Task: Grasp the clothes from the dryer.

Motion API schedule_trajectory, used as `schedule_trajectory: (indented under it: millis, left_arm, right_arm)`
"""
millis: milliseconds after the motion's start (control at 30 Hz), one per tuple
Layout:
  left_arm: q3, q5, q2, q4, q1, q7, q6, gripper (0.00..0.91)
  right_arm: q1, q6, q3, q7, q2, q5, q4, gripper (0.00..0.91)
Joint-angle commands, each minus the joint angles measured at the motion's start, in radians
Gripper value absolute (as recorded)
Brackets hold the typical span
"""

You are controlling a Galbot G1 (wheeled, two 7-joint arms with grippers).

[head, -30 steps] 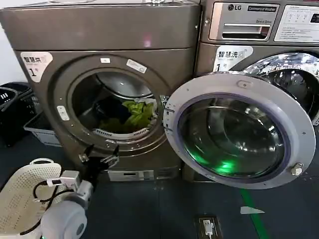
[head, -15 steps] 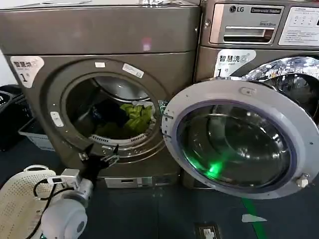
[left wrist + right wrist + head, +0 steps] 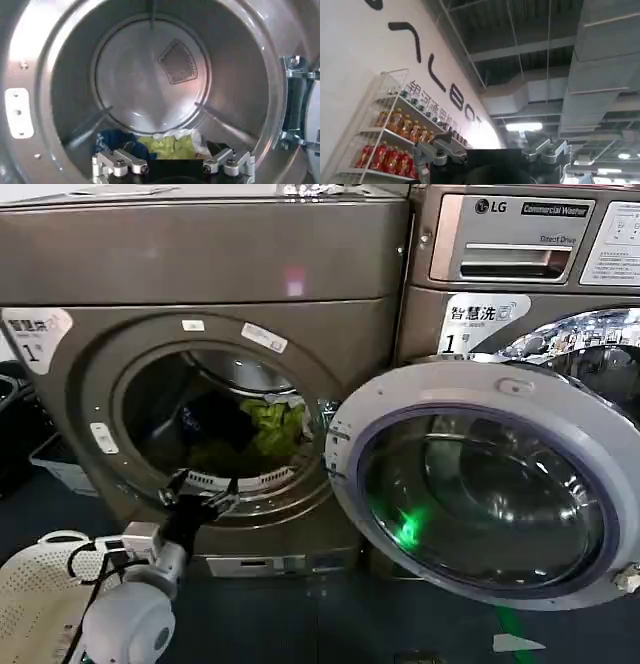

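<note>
Left gripper [image 3: 203, 502] hangs at the dryer [image 3: 200, 264] porthole's lower rim, fingers spread wide and empty, with the clothes [image 3: 167, 146] heaped low inside the drum just beyond it.

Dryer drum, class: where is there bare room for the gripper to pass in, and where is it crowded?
The porthole of the dryer stands open; the left gripper, jaws spread, faces it. The drum's upper half and back wall are bare steel. The floor is crowded: the clothes heap there. The open door borders the right.
</note>
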Motion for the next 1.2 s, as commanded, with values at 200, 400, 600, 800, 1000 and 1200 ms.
schedule_trajectory:
  millis: [200, 400, 600, 800, 1000, 1200]
  left_arm:
    - [0.000, 0.000, 0.001, -0.001, 0.002, 0.000, -0.001, 0.907]
    - [0.004, 0.000, 0.000, 0.000, -0.001, 0.000, 0.000, 0.907]
    - [0.002, 0.001, -0.003, 0.003, -0.003, 0.000, -0.001, 0.907]
    - [0.001, 0.002, -0.006, 0.006, -0.005, 0.000, -0.001, 0.907]
    - [0.004, 0.002, -0.008, 0.008, -0.008, 0.000, -0.001, 0.907]
    - [0.006, 0.003, -0.009, 0.015, -0.017, 0.001, -0.001, 0.907]
  right_arm:
    - [-0.001, 0.001, 0.001, 0.000, 0.000, 0.002, 0.002, 0.907]
    - [-0.003, 0.000, 0.007, 0.004, -0.001, 0.001, -0.002, 0.907]
    - [-0.006, 0.001, 0.013, 0.004, -0.003, -0.001, -0.012, 0.907]
    - [-0.004, 0.000, 0.012, 0.002, -0.003, -0.001, -0.011, 0.907]
    - [-0.005, 0.002, 0.011, 0.000, -0.001, -0.002, -0.011, 0.907]
    - [-0.006, 0.009, 0.012, 0.002, -0.003, -0.001, -0.010, 0.907]
